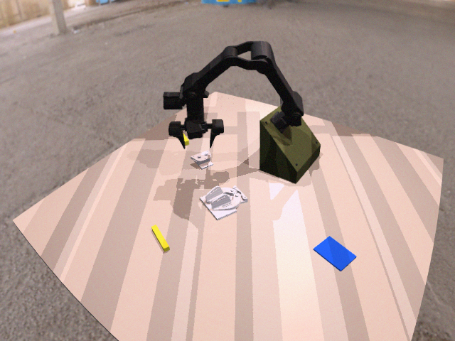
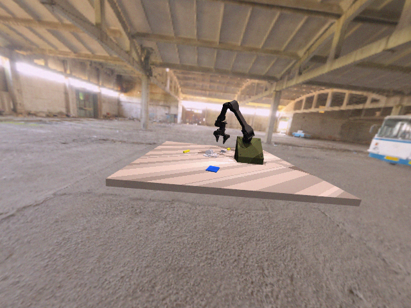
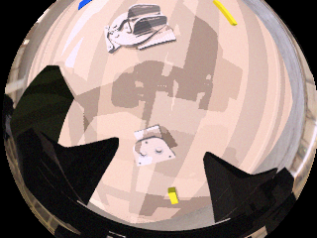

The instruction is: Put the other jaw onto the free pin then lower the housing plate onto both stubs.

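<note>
My gripper (image 1: 197,148) (image 2: 220,142) (image 3: 161,150) is wide open and empty, pointing down high above the table. Below it the white housing plate (image 1: 200,158) (image 2: 223,151) (image 3: 151,156) with its holes rests on the table, with a raised flange along one side. The white base plate (image 1: 226,214) (image 3: 164,39) lies apart from it, toward the middle of the table. Two white jaws with grey upright faces, one jaw (image 1: 212,193) (image 3: 145,10) and the other jaw (image 1: 222,202) (image 3: 151,23), sit side by side on the base. Their pins and tooth mesh are too small to judge.
A yellow bar (image 1: 160,238) (image 2: 186,151) (image 3: 226,13) and a blue sheet (image 1: 334,253) (image 2: 212,169) (image 3: 85,4) lie farther out. A second yellow piece (image 1: 186,141) (image 2: 228,149) (image 3: 172,196) is beyond the housing plate. The green arm mount (image 1: 290,154) (image 2: 248,152) (image 3: 45,99) stands beside them.
</note>
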`<action>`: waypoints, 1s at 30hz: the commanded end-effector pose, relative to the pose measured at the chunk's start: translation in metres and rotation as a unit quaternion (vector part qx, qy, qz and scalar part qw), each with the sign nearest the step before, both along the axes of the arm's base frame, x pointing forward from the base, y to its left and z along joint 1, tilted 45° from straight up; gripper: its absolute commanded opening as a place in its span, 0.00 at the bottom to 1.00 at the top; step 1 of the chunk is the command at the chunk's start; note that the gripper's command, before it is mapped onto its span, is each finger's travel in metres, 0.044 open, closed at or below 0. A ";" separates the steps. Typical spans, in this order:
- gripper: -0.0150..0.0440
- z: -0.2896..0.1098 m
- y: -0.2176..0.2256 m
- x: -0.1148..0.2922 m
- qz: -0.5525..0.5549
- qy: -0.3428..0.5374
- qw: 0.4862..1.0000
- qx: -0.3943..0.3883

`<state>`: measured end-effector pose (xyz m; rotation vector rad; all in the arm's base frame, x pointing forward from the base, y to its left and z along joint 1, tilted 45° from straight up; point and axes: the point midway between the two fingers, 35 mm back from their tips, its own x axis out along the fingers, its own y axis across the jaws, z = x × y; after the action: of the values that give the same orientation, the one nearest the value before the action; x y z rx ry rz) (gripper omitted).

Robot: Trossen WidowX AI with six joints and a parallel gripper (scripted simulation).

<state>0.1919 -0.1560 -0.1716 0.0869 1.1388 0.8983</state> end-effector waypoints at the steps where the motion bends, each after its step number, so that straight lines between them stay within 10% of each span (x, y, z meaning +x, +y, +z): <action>1: 1.00 -0.006 -0.004 -0.010 0.034 -0.024 0.999 -0.001; 30: 1.00 -0.050 0.007 -0.052 0.178 -0.151 0.972 -0.006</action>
<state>0.1404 -0.1712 -0.2076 -0.2859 0.8942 1.1616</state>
